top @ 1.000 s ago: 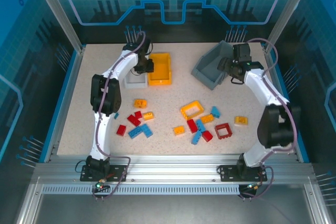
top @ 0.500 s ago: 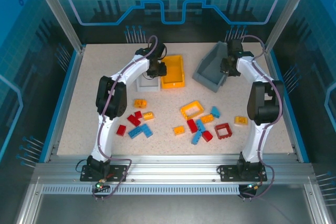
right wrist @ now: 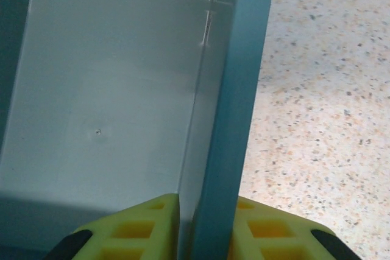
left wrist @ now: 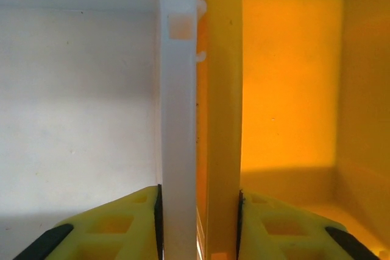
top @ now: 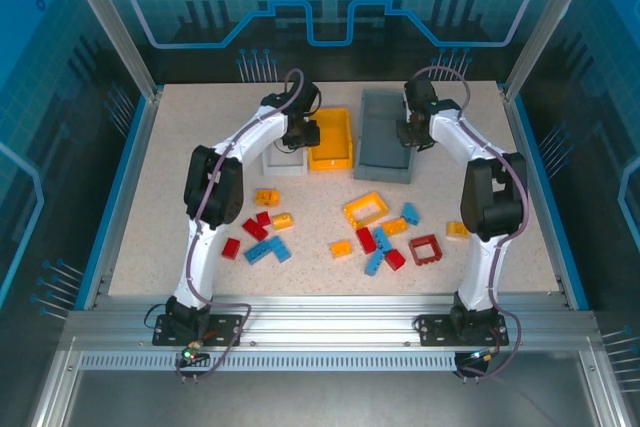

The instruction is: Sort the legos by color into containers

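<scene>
The left gripper (left wrist: 198,223) is clamped over two walls at once: one finger sits inside the white bin (left wrist: 79,101), the other inside the yellow bin (left wrist: 286,89), pinching their touching sides together. In the top view this pair sits at upper centre, with the left gripper (top: 303,134) on their shared edge. The right gripper (right wrist: 207,223) is closed astride the right-hand wall of the dark grey bin (right wrist: 109,108), which lies flat just right of the yellow bin (top: 349,137), near the top of the speckled table (top: 150,207). All three bins look empty.

The legos (top: 366,239) lie loose in two clusters across the lower middle of the top view, the nearest just in front of the bins.

The bins look light, stiff and thin-walled, and probably slide easily, so a hold near mid-wall should keep them from swivelling. The bricks seem hard, light and slick. A pinch across the flat parallel sides would suit most, and one bar for the open frames.
</scene>
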You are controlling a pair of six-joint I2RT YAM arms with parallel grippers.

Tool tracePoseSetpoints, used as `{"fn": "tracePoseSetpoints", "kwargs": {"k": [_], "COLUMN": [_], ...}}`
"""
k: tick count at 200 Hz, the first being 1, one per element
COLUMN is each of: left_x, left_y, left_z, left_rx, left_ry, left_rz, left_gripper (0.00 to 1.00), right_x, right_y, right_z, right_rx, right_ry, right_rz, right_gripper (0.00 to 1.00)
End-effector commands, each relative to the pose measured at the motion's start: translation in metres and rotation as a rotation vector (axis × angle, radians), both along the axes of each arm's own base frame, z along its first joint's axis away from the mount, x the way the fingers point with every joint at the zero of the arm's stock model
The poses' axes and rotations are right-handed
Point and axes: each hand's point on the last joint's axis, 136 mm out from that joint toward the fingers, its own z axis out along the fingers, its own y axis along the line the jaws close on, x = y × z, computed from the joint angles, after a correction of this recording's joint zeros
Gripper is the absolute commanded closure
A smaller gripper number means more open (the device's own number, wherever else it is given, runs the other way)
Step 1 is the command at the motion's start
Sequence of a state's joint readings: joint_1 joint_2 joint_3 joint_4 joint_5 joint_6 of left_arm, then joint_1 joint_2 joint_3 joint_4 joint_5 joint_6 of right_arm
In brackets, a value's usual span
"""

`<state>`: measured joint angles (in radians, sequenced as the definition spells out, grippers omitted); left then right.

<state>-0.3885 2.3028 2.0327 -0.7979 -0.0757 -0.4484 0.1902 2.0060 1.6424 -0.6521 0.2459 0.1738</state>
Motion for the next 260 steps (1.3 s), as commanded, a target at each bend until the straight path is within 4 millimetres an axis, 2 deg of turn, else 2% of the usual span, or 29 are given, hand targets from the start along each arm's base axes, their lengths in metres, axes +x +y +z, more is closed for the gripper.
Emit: {"fn": "tracePoseSetpoints", "kwargs": {"k": [1,12,41,67,89,117,147,174,198,208,237,260], "left_x": [-0.014,-0.014,-0.015,-0.017,-0.020,-0.028,-0.051,-0.093,-0.141,-0.161,-0.223,-0.269], "left_y": [-0.006,-0.004,-0.004,-0.003,0.000,0.002,0.002,-0.012,-0.030,-0.037,-0.051,-0.064], "left_z": [0.008,0.011,0.029,0.055,0.078,0.112,0.148,0.182,0.196,0.201,0.198,0.180], "left_rx": [-0.026,-0.022,-0.037,-0.070,-0.089,-0.132,-0.223,-0.300,-0.356,-0.385,-0.436,-0.480], "left_ry": [0.028,0.021,-0.009,-0.060,-0.103,-0.171,-0.260,-0.330,-0.352,-0.361,-0.348,-0.319], "left_rz": [0.017,0.019,0.029,0.048,0.067,0.083,0.080,0.001,-0.096,-0.131,-0.195,-0.227], "left_gripper": [0.64,0.57,0.43,0.39,0.34,0.31,0.31,0.31,0.31,0.31,0.31,0.30], "right_x": [0.000,0.001,-0.001,-0.006,-0.015,-0.041,-0.090,-0.146,-0.196,-0.214,-0.260,-0.285], "right_y": [0.005,0.004,0.002,0.000,-0.006,-0.013,-0.016,-0.016,-0.010,-0.004,0.010,0.020], "right_z": [0.013,0.013,0.023,0.054,0.087,0.120,0.144,0.152,0.143,0.132,0.108,0.082], "right_rx": [0.000,0.001,-0.001,0.013,0.018,0.046,0.118,0.198,0.252,0.262,0.270,0.248], "right_ry": [-0.007,-0.005,-0.023,-0.090,-0.151,-0.207,-0.249,-0.253,-0.218,-0.187,-0.109,-0.056], "right_rz": [0.047,0.047,0.031,0.009,-0.024,-0.082,-0.161,-0.242,-0.280,-0.276,-0.239,-0.205], "right_gripper": [0.74,0.71,0.52,0.43,0.41,0.38,0.40,0.41,0.45,0.46,0.49,0.54]}}
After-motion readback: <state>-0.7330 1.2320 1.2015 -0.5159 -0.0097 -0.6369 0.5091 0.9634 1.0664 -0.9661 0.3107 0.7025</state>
